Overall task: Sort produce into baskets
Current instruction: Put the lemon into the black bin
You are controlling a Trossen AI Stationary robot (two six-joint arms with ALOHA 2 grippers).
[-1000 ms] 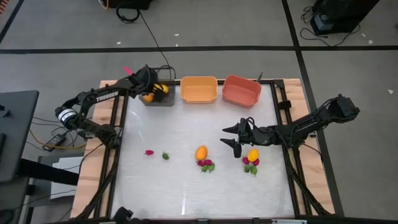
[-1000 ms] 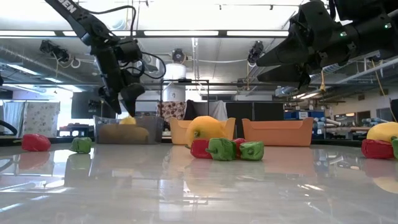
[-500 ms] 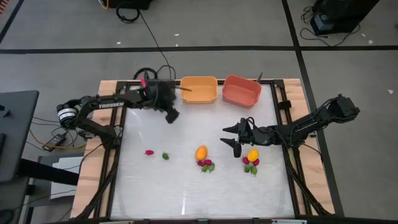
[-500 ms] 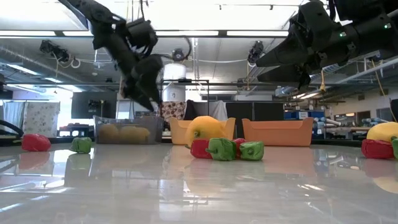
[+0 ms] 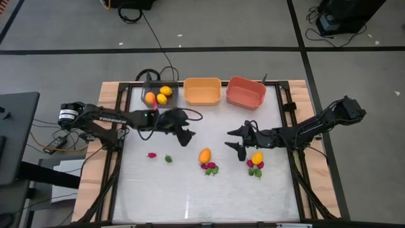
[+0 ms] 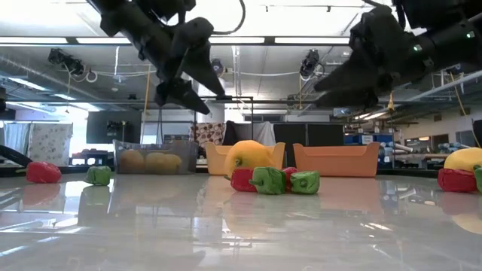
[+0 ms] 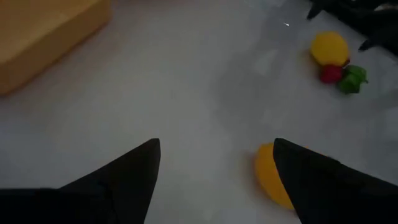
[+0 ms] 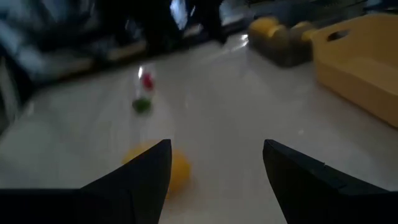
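My left gripper (image 5: 185, 136) (image 7: 214, 149) is open and empty above the table's middle, just left of and behind a yellow-orange fruit (image 5: 204, 155) (image 7: 272, 180). Red and green bits (image 5: 210, 168) lie against that fruit. My right gripper (image 5: 235, 140) (image 8: 217, 149) is open and empty, beside a second fruit (image 5: 257, 158) with red and green bits (image 5: 255, 170). A red bit (image 5: 152, 154) and a green bit (image 5: 168, 158) lie at the left. The dark grey bin (image 5: 152, 104) holds three yellow-orange fruits (image 5: 162, 95). The orange bin (image 5: 202, 90) and the salmon-red bin (image 5: 245, 92) stand beside it.
The three bins line the table's far edge. The near part of the white table top (image 5: 190, 196) is bare. Dark rails (image 5: 120, 164) run along the table's left and right sides. The two grippers face each other across the middle fruit.
My left gripper has swung from over the dark grey bin toward the table's right and near side, coming toward the middle fruit. A yellow fruit that was at its fingers above the bin now lies in the bin.
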